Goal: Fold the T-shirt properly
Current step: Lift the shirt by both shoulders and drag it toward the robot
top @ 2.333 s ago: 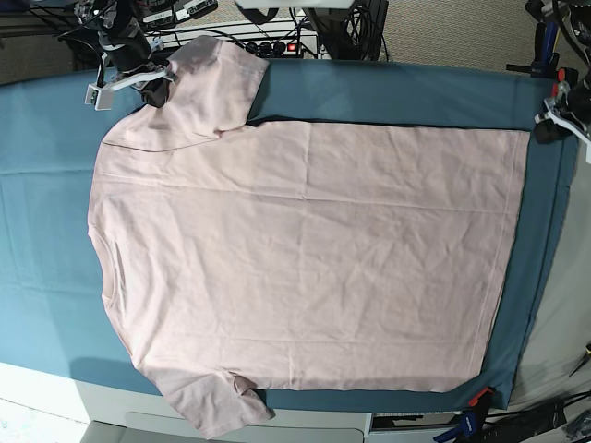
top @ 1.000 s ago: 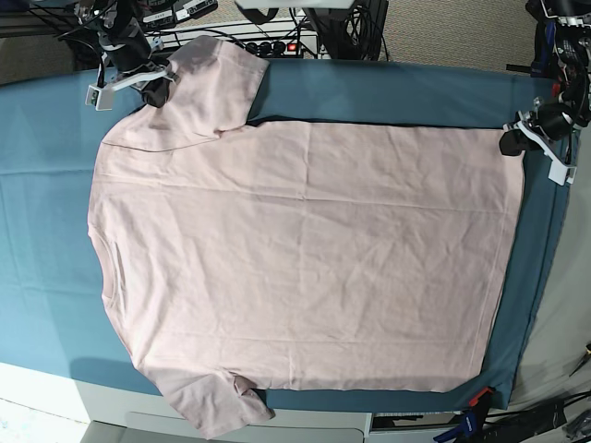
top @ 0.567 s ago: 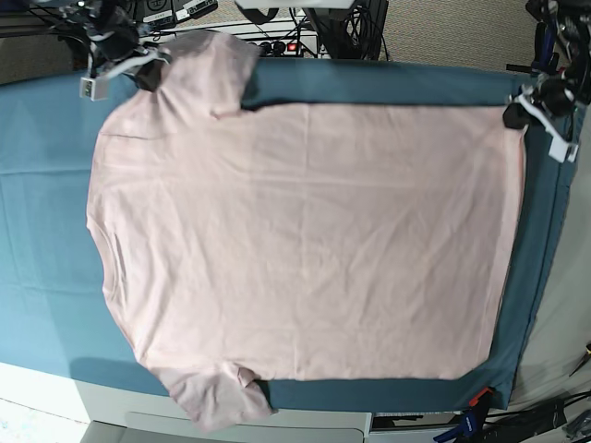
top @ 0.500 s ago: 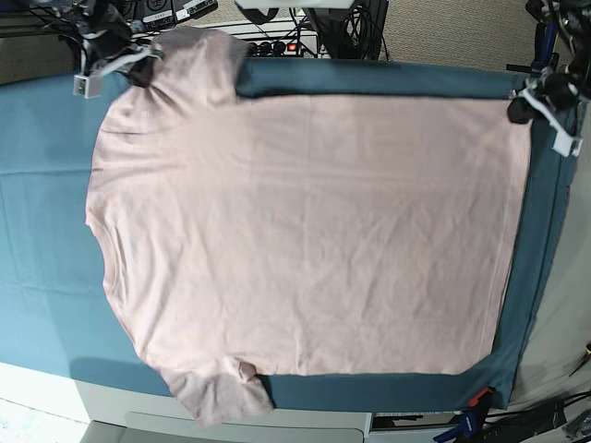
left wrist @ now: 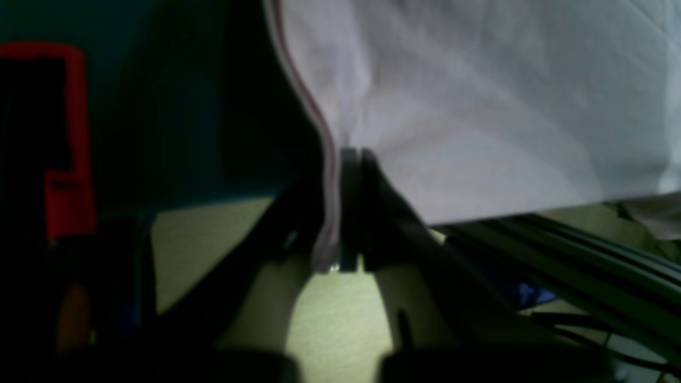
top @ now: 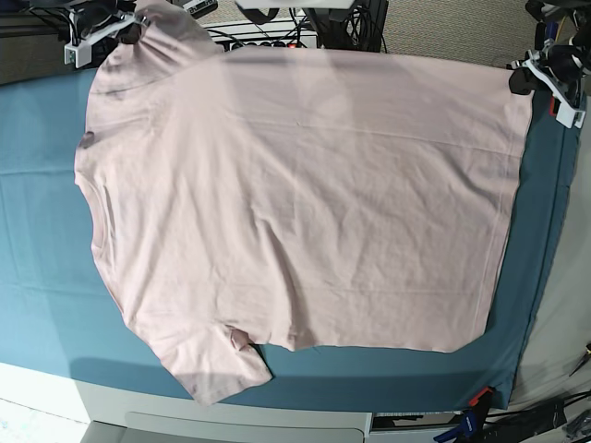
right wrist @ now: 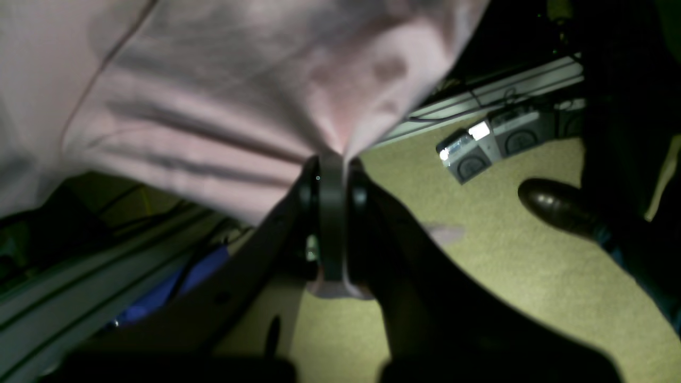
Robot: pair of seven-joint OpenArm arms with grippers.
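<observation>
Both claws clamped on T-shirt (top: 295, 194): left claw (top: 519, 81) at hem corner, right claw (top: 129, 32) at sleeve.

Base view: evenly and brightly lit from above, sharp across most of the field; the T-shirt (top: 295, 194) reads pale and slightly washed out, with soft creases showing as faint grey lines and a thin dark shadow along its lower hem on the table cloth (top: 37, 277). Left wrist view: dim, heavily blurred, left half nearly black; the left gripper (left wrist: 346, 213) is a dark, out-of-focus silhouette against lit fabric. Right wrist view: dim, soft focus, dark at the right and bottom edges; the right gripper (right wrist: 332, 223) is silhouetted, with a small glare spot on a grey box (right wrist: 495, 141) on the floor.
</observation>
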